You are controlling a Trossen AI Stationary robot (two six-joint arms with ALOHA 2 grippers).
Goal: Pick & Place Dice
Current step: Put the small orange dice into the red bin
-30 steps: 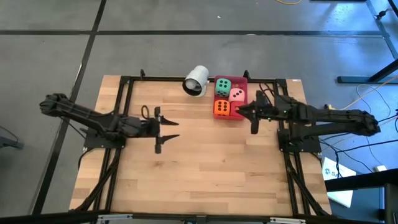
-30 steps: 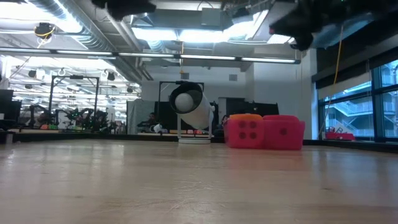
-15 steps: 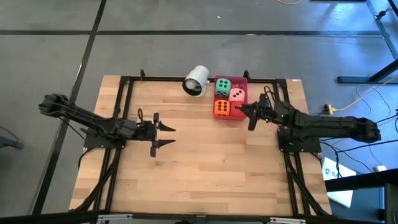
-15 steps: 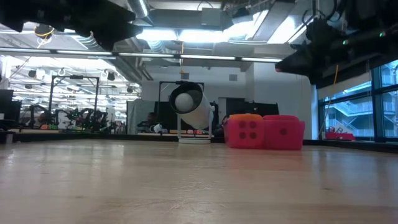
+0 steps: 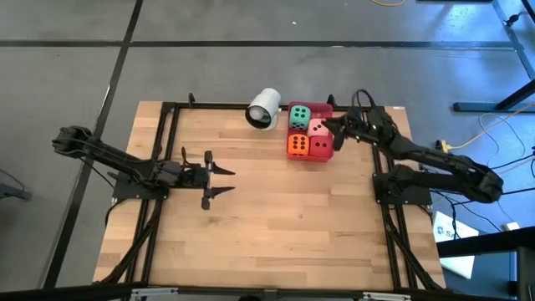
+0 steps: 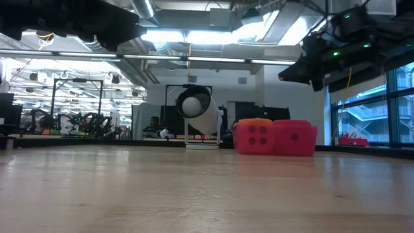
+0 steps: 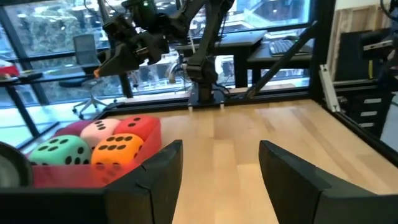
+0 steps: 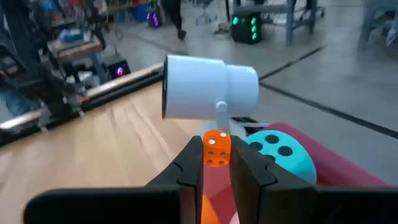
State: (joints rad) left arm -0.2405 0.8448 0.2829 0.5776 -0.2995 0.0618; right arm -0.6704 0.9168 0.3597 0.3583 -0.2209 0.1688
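The wooden table fills the middle of the high view, with the left arm waiting at centre left, its end effector spread wide over bare wood. At upper centre right sits the red tray, with the white spotlight lamp just left of it. The tray holds 4 large dice: green die, pink die, orange die and red die. The right end effector hovers at the tray's right edge, pinching a small orange die. This looks like the carry step; next it likely needs aligning over the tray before releasing.
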